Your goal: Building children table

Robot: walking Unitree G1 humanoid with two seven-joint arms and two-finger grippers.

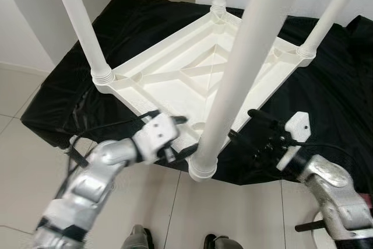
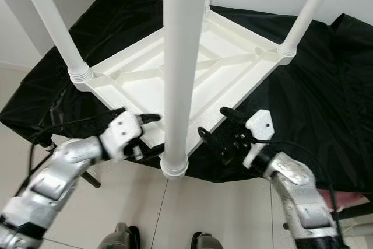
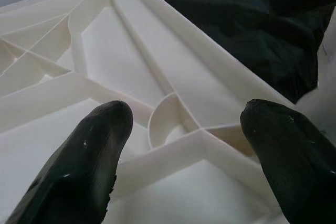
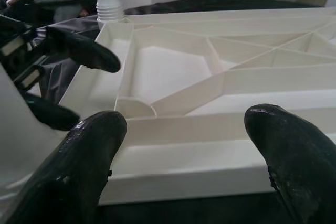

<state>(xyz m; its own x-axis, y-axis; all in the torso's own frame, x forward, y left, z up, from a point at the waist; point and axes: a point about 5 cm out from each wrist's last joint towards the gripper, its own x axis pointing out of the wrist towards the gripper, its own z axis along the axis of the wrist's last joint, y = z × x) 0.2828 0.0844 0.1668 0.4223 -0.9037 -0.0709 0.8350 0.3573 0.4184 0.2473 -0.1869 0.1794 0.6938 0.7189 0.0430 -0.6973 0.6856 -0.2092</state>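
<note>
Flanking the near corner leg (image 1: pixel 233 80), the left tool (image 1: pixel 175 137) and right tool (image 1: pixel 252 125) both stand spread, pinching nothing. The white tabletop (image 1: pixel 192 74) lies upside down on a black cloth (image 1: pixel 326 97), just ahead of both tools, four legs standing up. Each tool would best close on the rim beside it, squarely, gripping evenly. That corner overhangs the cloth's edge toward tiled floor (image 1: pixel 23 161); open room lies behind the tools.
</note>
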